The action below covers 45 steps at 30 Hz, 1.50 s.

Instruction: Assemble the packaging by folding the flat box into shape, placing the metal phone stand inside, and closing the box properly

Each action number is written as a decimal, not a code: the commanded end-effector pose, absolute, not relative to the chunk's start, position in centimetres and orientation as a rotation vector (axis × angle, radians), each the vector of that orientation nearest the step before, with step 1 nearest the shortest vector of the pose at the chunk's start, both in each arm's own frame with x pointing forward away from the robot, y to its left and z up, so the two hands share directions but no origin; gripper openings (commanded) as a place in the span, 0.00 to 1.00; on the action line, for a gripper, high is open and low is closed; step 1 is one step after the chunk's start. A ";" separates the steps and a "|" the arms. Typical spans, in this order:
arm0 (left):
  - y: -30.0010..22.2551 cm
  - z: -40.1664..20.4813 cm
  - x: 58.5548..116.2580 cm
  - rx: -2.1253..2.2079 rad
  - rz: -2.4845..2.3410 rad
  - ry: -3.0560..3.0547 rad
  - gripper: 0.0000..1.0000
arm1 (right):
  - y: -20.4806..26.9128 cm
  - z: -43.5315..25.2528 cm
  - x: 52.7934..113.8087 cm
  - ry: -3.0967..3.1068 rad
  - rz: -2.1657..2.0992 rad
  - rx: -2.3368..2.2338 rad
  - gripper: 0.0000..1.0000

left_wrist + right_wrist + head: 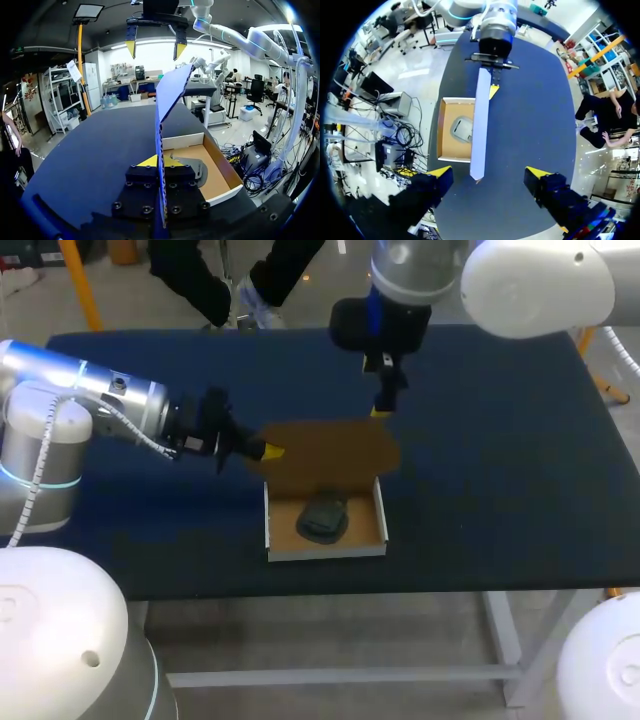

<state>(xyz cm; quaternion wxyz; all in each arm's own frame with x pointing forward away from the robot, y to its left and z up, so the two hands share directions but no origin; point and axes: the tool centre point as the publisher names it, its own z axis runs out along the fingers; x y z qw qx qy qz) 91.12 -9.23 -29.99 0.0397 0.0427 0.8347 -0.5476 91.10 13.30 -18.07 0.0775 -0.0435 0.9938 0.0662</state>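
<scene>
**Cardboard, cloth, gloss**

Plain cardboard for the box (325, 552): matt brown inside, smooth white outside. Same raw brown on the lid (330, 452). Dull dark grey on the stand (323, 517). Matt navy cloth over the table (500, 470). Glossy white shells and brushed silver metal on the arms (530, 275).

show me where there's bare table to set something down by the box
The widest bare patch is the table between the box and the right edge. The strip along the near edge is free but narrow. Crowded: the left pincer grips the raised lid, the right pincer hangs open by its far end, and the stand lies in the box.
</scene>
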 end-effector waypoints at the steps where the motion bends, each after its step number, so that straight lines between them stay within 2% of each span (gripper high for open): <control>1: -9.0 -30.3 91.4 0.140 -1.695 2.557 0.00 | 13.3 -17.9 91.0 2.973 0.196 -0.129 1.00; 11: -9.0 -30.3 91.4 0.140 -1.695 2.557 0.00 | 14.2 -17.7 92.4 2.967 0.198 -0.071 1.00; 13: -9.0 -30.3 91.4 0.140 -1.695 2.557 0.00 | 14.6 -17.9 92.7 2.970 0.170 -0.038 0.76; 15: -9.0 -30.3 91.4 0.140 -1.695 2.557 0.00 | 15.1 -18.1 92.9 2.975 0.171 -0.037 0.65; 16: -9.0 -30.3 91.4 0.140 -1.695 2.557 0.00 | 15.3 -18.2 93.0 2.977 0.171 -0.037 0.48; 18: -9.0 -30.3 91.4 0.140 -1.695 2.557 0.00 | 15.9 -18.5 93.3 2.985 0.167 -0.034 0.44; 34: -9.0 -30.3 91.4 0.140 -1.695 2.557 0.00 | 18.3 -20.1 95.4 2.998 0.143 -0.059 0.48; 45: -9.0 -30.3 91.4 0.140 -1.695 2.557 0.00 | 19.2 -21.5 95.5 3.002 0.154 -0.081 0.47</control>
